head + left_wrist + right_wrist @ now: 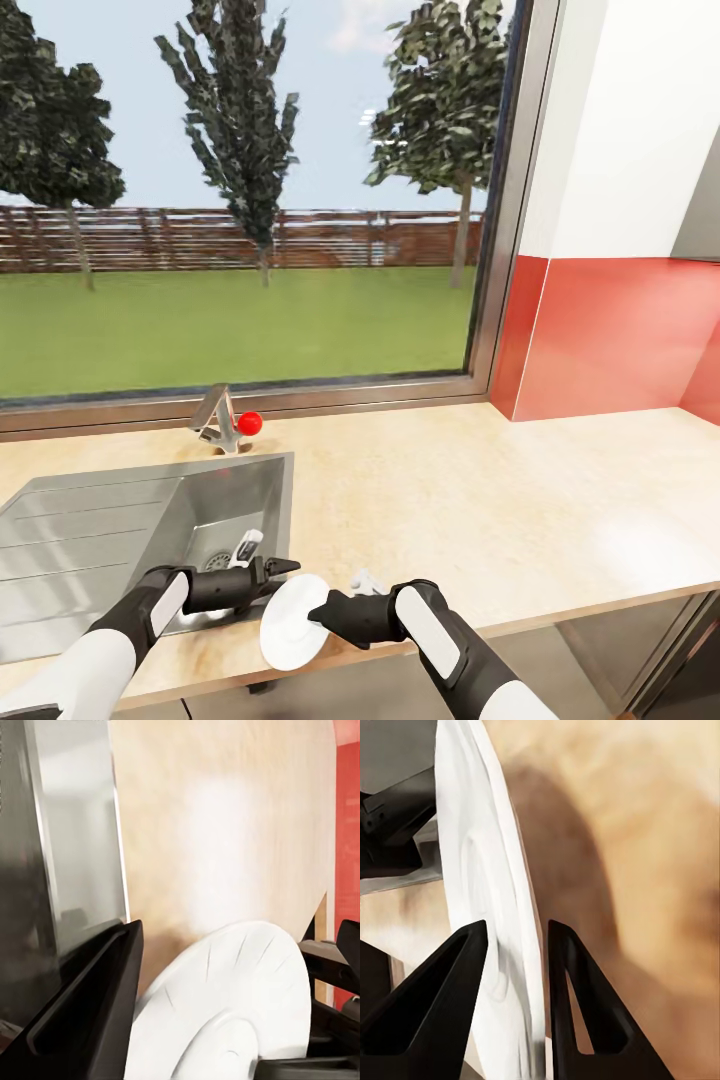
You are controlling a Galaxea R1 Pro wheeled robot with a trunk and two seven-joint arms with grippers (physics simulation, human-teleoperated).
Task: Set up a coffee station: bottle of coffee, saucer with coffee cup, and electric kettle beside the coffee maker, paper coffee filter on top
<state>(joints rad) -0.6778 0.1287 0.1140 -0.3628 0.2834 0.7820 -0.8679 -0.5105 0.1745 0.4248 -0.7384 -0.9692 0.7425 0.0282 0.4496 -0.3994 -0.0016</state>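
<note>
A white saucer (pixel 288 628) hangs on edge above the counter's front edge, between my two grippers. My right gripper (pixel 318 612) is shut on its rim; in the right wrist view the saucer (pixel 480 870) runs between the two black fingers (pixel 442 997). My left gripper (pixel 284 572) is just up and left of the saucer and stands open. The left wrist view shows the saucer's face (pixel 232 1005) beside one wide-set finger (pixel 90 1005). The coffee maker, coffee bottle, filter, cup and kettle are out of view.
A steel sink (pixel 100 530) with a drainboard lies at the left. A faucet (pixel 213 412) with a red knob (pixel 250 422) stands under the window. Beige countertop (pixel 450 490) stretches right to a red backsplash (pixel 620 340).
</note>
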